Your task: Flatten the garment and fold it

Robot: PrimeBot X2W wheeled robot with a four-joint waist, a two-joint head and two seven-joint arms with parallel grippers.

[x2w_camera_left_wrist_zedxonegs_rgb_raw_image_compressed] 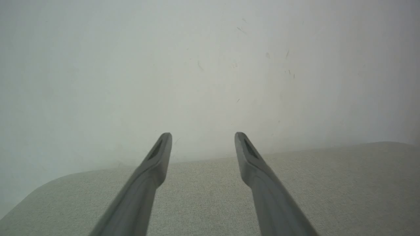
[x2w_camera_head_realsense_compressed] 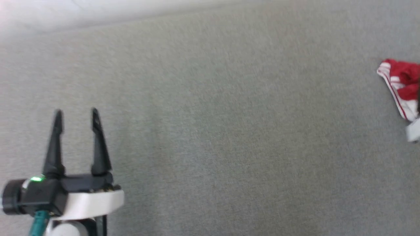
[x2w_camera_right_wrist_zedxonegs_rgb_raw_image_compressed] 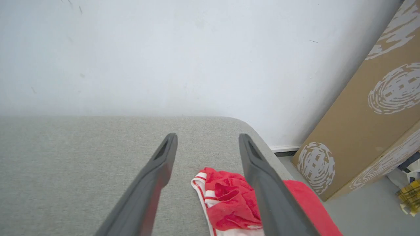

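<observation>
The left tool (x2w_camera_head_realsense_compressed: 76, 113) was spread and empty, lower left in the head view. The right tool (x2w_camera_right_wrist_zedxonegs_rgb_raw_image_compressed: 208, 136), spread too, hung over the garment (x2w_camera_right_wrist_zedxonegs_rgb_raw_image_compressed: 229, 203), bunched by the worktop's (x2w_camera_right_wrist_zedxonegs_rgb_raw_image_compressed: 82, 157) rounded corner. Best pinch one loose edge, not the lump.

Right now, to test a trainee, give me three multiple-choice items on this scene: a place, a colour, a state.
1. In the head view, the shirt lies: A) in the middle B) at the far right edge C) at the top left.
2. The shirt is: A) blue and yellow B) all black C) red and white.
3. The left gripper is: A) open and empty B) shut on the shirt C) shut and empty.
Answers: 1 B, the right border cuts it off; 2 C, red cloth, white striped trim; 3 A, fingers apart, nothing between them.
</observation>
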